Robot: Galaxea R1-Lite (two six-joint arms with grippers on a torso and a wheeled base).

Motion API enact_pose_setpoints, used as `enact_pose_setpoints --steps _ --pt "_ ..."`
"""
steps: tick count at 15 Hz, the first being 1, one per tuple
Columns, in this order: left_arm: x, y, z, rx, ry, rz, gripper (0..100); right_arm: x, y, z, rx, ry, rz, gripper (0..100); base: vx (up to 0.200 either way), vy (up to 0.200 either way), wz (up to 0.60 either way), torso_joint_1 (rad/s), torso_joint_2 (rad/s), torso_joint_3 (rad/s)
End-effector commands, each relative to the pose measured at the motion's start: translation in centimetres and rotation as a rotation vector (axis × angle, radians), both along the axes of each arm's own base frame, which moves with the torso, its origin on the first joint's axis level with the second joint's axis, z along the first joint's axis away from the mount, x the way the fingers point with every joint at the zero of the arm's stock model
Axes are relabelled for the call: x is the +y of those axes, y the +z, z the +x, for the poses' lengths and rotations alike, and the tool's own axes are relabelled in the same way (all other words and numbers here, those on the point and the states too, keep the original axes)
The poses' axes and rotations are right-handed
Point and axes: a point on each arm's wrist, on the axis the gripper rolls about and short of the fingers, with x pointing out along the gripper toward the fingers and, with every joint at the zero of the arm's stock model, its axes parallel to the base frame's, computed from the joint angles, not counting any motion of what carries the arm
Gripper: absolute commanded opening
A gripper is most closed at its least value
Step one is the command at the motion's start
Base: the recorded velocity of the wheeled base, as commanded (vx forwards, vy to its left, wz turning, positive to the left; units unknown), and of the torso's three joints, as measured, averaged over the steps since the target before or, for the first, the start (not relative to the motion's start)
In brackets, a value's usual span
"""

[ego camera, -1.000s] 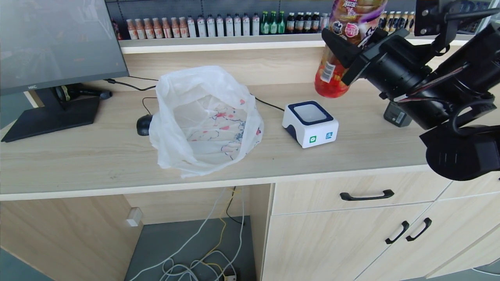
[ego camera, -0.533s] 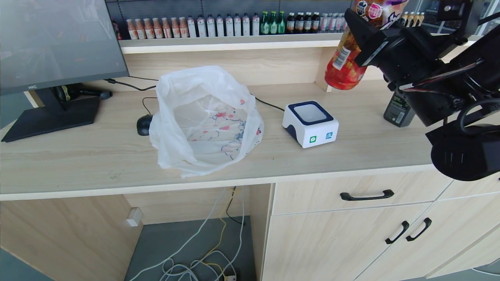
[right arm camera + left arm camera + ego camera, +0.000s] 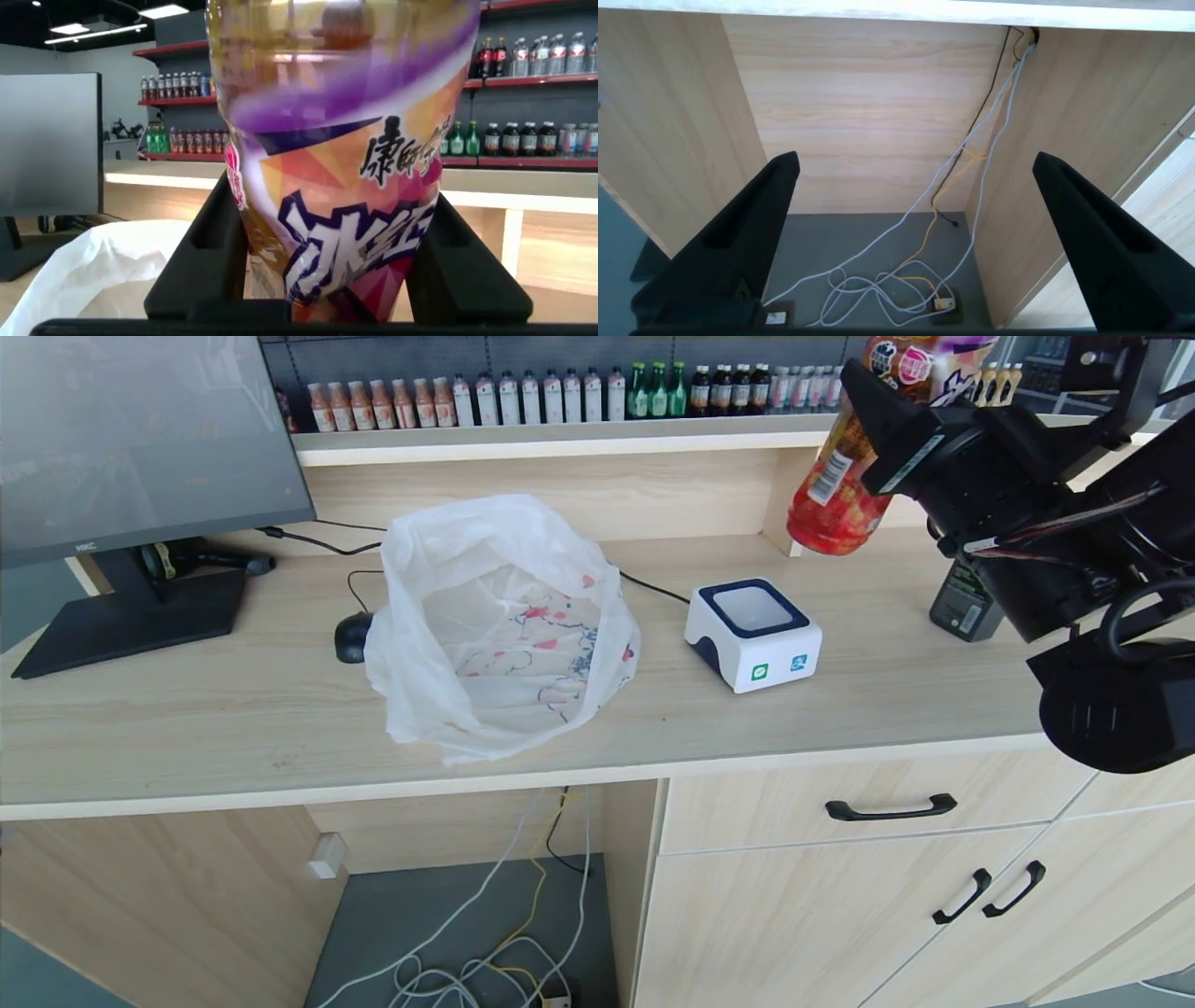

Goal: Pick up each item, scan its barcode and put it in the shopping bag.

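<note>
The right gripper [image 3: 876, 409] hangs in the air over the back right part of the table [image 3: 187, 728]. Its jaws are clamped on either side of a bottle [image 3: 840, 490] of reddish drink. The bottle is tilted, its base pointing down and toward the middle of the table and its barcode label showing on the side. From the wrist you see the bottle's [image 3: 346, 187] purple and orange wrapper pressed between the two black fingers [image 3: 210, 247].

A white shopping bag [image 3: 504, 625] stands open in the middle of the table, reaching close to the front edge. The scanner [image 3: 753, 635], a small white box with a dark-rimmed window on top, sits just to the right of the bag and apart from it. A small dark box [image 3: 962, 602] stands near the right end of the table. A mouse [image 3: 353, 637] lies against the bag's left side, and a monitor [image 3: 140, 429] fills the back left corner.

The left gripper [image 3: 915, 159] is down below the tabletop with its jaws spread wide and nothing between them, facing the loose cables [image 3: 906, 280] on the floor.
</note>
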Motion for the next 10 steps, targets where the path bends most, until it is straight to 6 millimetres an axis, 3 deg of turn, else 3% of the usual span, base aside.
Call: enact_pose_setpoints --steps 1,7,10 --pt "0.00 -0.01 0.00 0.000 0.000 0.000 100 0.05 0.00 -0.04 0.002 0.001 0.001 0 0.000 0.200 0.00 0.012 0.01 0.002" --pt "0.00 -0.01 0.00 0.000 0.000 0.001 100 -0.07 0.10 -0.09 0.001 -0.016 0.008 0 0.000 0.200 0.00 0.004 0.00 0.004" --pt "0.00 -0.01 0.00 0.000 0.000 0.001 100 -0.04 0.05 -0.05 0.002 -0.015 0.007 0 0.000 0.000 0.00 0.000 0.00 0.000"
